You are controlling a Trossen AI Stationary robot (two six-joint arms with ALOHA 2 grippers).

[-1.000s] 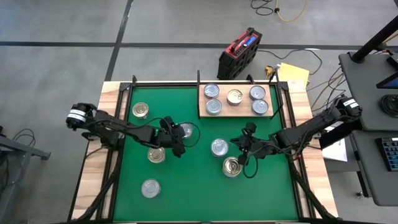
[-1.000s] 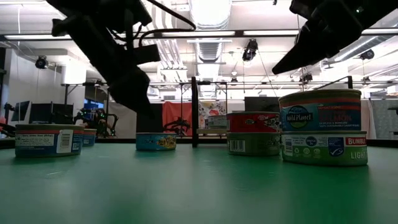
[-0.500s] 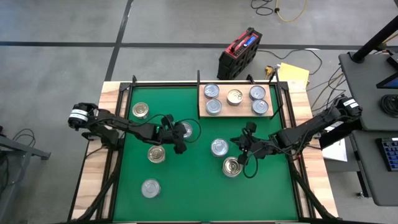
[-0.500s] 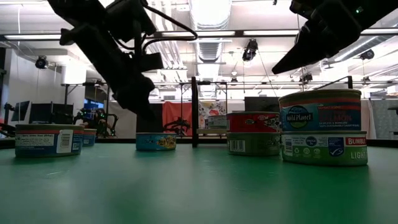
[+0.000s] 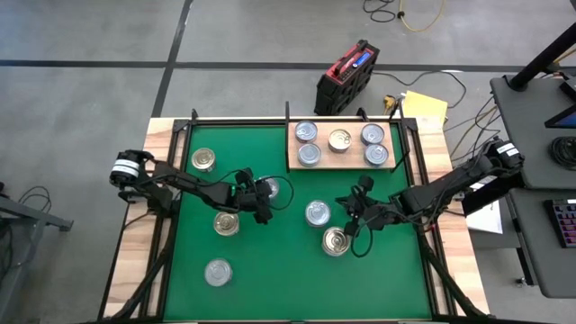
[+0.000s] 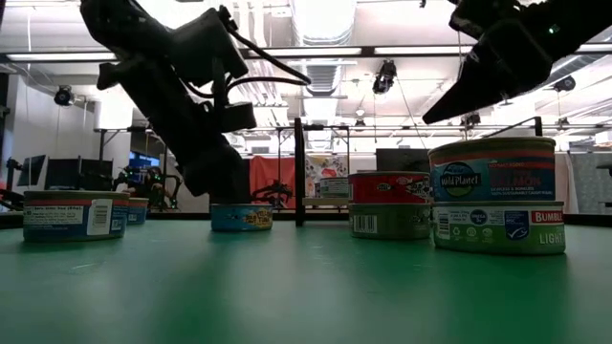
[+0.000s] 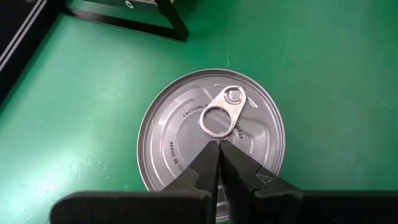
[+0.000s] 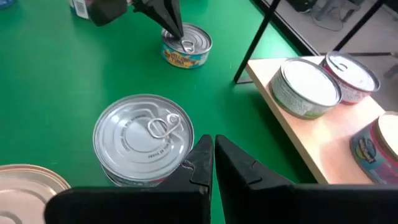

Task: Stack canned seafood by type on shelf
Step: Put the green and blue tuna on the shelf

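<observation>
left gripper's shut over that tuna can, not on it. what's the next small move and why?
Probably reopen the left gripper and lower it to straddle the tuna can. Its fingers are pressed together above the lid near the pull tab, gripping nothing, and the can sits on the green mat, away from the shelf. The right gripper waits shut beside another can.

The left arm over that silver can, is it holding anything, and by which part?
Nothing is held. The left end effector is shut, its tips over the can lid just beside the pull ring, not around it.
</observation>
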